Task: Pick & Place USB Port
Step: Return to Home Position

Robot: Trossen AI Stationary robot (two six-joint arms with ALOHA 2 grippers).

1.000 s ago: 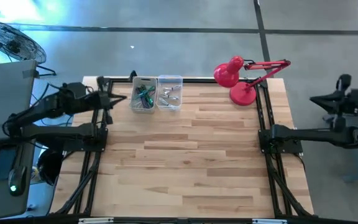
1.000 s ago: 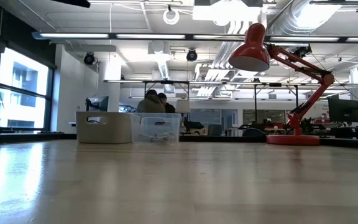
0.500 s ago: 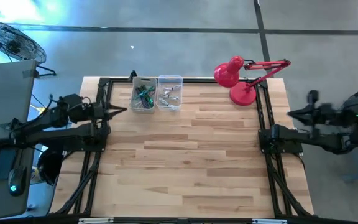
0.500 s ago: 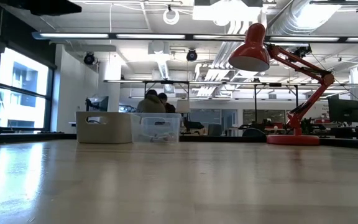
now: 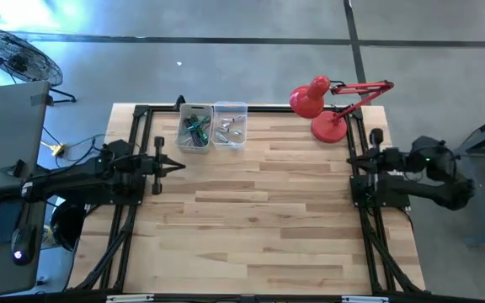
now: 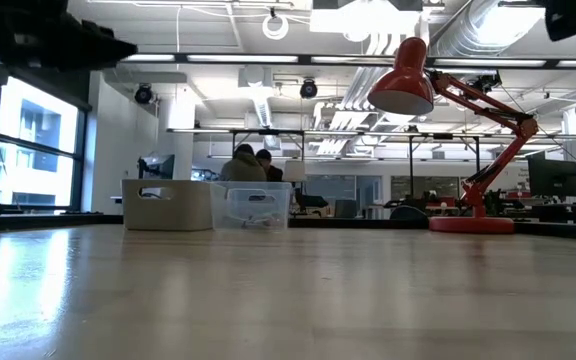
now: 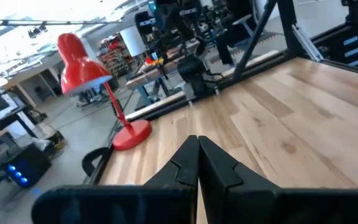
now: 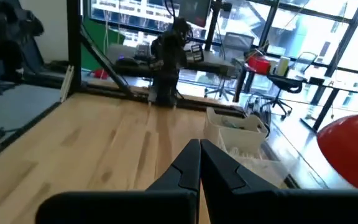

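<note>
At the far edge of the table (image 5: pixel 251 210), left of centre, we see two bins touching side by side. On the left, the gray bin (image 6: pixel 166 208) holds a tangle of green, blue and violet patterned charger cables (image 5: pixel 196 130). Beside it on the right, the transparent bin (image 6: pixel 251 192) holds white charger cables (image 5: pixel 231 128). A red desk lamp (image 5: pixel 322 109) stands at the far right corner. Our left gripper (image 5: pixel 178 166) hovers at the table's left edge and our right gripper (image 5: pixel 351 157) at its right edge. Both are empty, fingers pressed together.
</note>
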